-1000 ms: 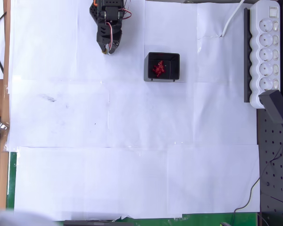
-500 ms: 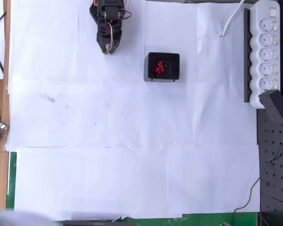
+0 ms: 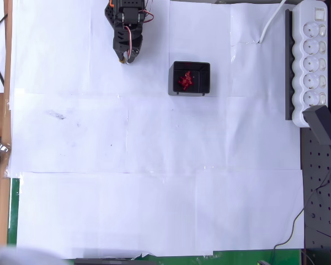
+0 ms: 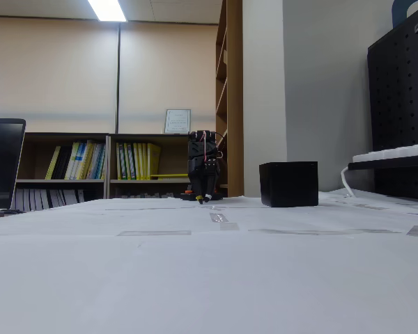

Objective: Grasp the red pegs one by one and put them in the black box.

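The black box [image 3: 191, 78] stands on the white paper near the top centre of the overhead view, with a small heap of red pegs [image 3: 185, 80] inside it. In the fixed view the black box [image 4: 288, 184] shows as a dark cube right of the arm, its inside hidden. My gripper [image 3: 124, 57] hangs at the top of the overhead view, left of the box and well apart from it, fingers shut with nothing between them. In the fixed view my gripper [image 4: 203, 198] points down, its tip close to the paper.
A white power strip [image 3: 312, 61] with a black adapter [image 3: 323, 125] lies along the right edge. White paper sheets [image 3: 154, 165] cover the table. A black pegboard [image 3: 323, 210] sits at the lower right. Bookshelves stand behind the table in the fixed view.
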